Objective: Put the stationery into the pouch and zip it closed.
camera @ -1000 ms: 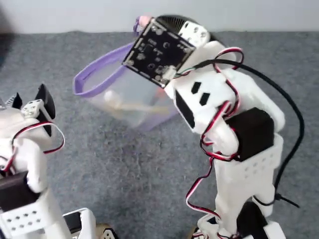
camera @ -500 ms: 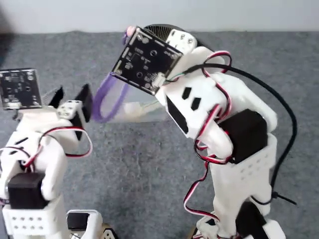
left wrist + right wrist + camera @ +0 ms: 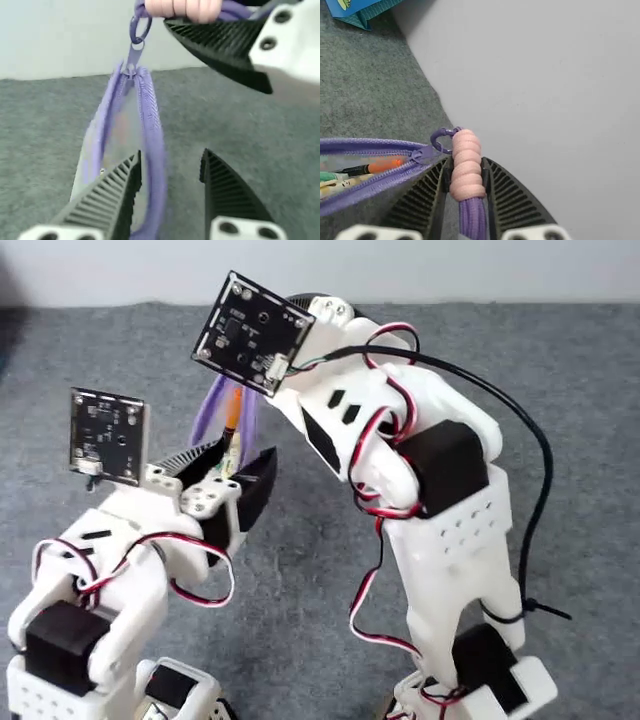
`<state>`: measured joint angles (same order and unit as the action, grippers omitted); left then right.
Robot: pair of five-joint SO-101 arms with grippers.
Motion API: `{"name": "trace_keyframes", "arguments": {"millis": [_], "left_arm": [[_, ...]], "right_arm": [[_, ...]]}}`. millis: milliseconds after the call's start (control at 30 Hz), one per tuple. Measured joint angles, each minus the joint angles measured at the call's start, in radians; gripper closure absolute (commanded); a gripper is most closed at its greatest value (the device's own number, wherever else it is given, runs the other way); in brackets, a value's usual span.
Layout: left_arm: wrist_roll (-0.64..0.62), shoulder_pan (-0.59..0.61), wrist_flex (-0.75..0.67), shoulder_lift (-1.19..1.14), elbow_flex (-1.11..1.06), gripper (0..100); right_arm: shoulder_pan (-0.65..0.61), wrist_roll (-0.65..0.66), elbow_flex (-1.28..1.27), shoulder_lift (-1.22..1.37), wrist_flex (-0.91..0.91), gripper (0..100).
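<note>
We find the stationery (image 3: pixel 385 164) inside the clear purple-edged pouch (image 3: pixel 222 410), upper left of the high view, its zip (image 3: pixel 370 147) seemingly unclosed; the right gripper (image 3: pixel 466 162) has jaws pinching the pink ribbed pull (image 3: pixel 466 172), the left gripper (image 3: pixel 170 156) jaws wide beside it.

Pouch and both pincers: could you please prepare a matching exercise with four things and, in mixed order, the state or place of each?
Things:
1. left pincer
2. right pincer
3. orange pen
4. pouch

States or places:
A. inside the pouch
B. shut on the pink pull
C. zip not yet closed
D. fingers spread apart

Pairs: 1-D, 2-B, 3-A, 4-C.
</note>
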<state>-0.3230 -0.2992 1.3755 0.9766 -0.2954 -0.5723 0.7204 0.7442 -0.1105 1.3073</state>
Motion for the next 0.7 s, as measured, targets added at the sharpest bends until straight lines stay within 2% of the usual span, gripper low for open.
{"name": "trace_keyframes", "arguments": {"millis": [100,267,433,533,700], "left_arm": [[-0.002,0.074,0.0,0.002,0.044,82],[0.009,0.279,0.0,0.046,0.118,82],[0.057,0.411,0.0,0.052,0.098,82],[0.094,0.396,-0.003,0.043,-0.002,82],[0.11,0.269,-0.103,0.011,-0.224,82]], "right_arm": [[0.0,0.0,0.0,0.015,0.0,99.1],[0.002,0.0,0.0,0.02,0.0,99.1],[0.002,0.0,0.0,0.02,0.0,99.1],[0.002,0.0,0.0,0.02,0.0,99.1],[0.002,0.0,0.0,0.02,-0.035,99.1]]}}
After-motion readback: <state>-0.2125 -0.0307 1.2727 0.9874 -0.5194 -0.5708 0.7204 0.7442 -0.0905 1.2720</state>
